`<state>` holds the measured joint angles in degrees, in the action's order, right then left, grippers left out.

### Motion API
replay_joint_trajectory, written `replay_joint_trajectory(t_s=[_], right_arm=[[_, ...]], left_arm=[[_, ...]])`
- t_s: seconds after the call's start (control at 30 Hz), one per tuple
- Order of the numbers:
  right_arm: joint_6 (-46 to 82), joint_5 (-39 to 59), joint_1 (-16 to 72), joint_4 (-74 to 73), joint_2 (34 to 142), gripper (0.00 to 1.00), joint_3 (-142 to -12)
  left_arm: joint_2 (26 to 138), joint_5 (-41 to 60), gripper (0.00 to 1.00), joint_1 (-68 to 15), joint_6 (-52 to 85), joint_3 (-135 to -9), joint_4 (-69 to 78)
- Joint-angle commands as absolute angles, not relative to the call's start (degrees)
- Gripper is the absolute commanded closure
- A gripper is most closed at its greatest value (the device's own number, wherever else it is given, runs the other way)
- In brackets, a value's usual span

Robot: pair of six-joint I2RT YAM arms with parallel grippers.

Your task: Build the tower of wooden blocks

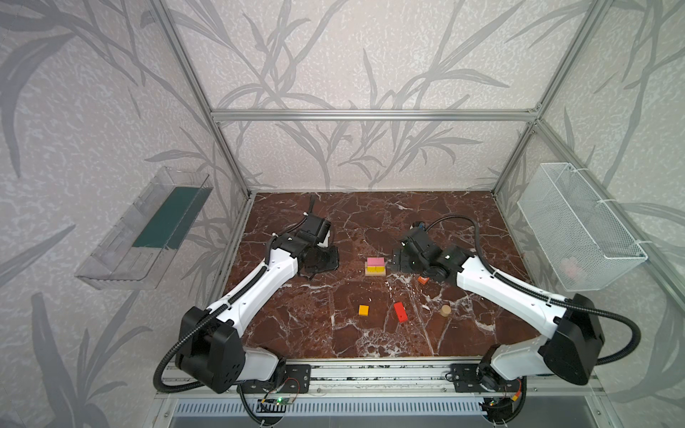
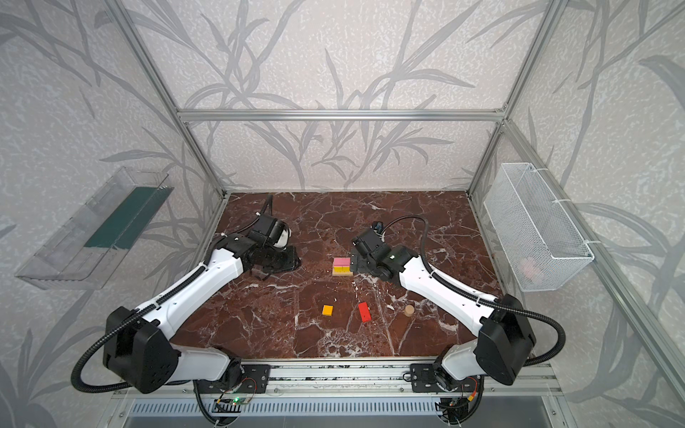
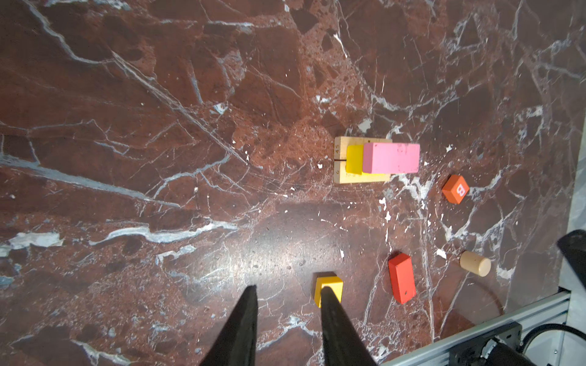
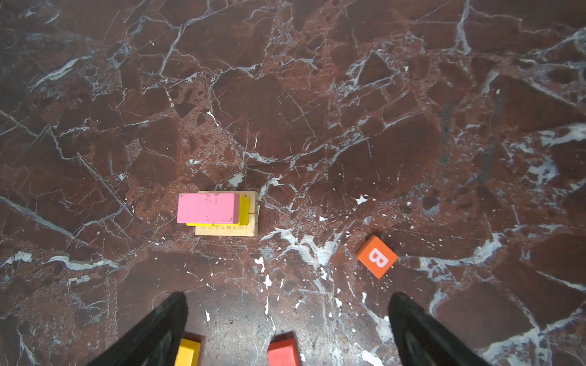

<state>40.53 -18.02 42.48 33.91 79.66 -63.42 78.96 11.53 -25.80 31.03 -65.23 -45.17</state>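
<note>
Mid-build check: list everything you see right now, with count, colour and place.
tower: one; tan plank base, yellow layer, pink brick on top; table centre.
yellow-orange cube: one; loose, in front of the tower.
red brick: one; right of that cube.
cylinder: one, tan; right of the red brick.
lettered cube: one, orange-red, white B; beside the right arm.
tray: one, clear; left wall.
basket: one, white wire; right wall.
table: red-brown marble.
left gripper: black, open, empty.
right gripper: black, wide open, empty.

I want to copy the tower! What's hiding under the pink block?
A yellow layer sits right under the pink block, resting on tan planks. The pink one covers most of the yellow, so how many pieces is unclear.
</note>
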Motion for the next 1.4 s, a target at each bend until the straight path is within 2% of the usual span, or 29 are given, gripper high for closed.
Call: replay_joint_trajectory(t_s=[0.0, 0.33, 0.67, 0.97, 1.37], right_arm=[[39.47, -18.77, 41.29, 32.28, 75.22, 0.0, -59.79], [39.28, -15.87, 39.06, 28.49, 67.34, 0.02, -50.45], [39.46, -13.84, 37.51, 26.46, 63.79, 0.02, -45.97], [39.76, -13.71, 35.81, 26.76, 59.37, 0.03, -42.58], [40.08, -12.89, 33.55, 27.11, 56.64, 0.03, -40.52]], left_arm=[[77.71, 7.41, 0.65, -28.73, 32.32, -66.69, -49.78], [77.45, 4.1, 0.55, -39.53, 34.45, -62.7, -52.99], [86.28, 4.07, 0.47, -50.78, 37.55, -61.08, -49.08], [95.75, 3.45, 0.46, -52.42, 39.72, -63.15, -45.37], [99.86, 4.18, 0.45, -52.47, 39.99, -63.81, -41.89]])
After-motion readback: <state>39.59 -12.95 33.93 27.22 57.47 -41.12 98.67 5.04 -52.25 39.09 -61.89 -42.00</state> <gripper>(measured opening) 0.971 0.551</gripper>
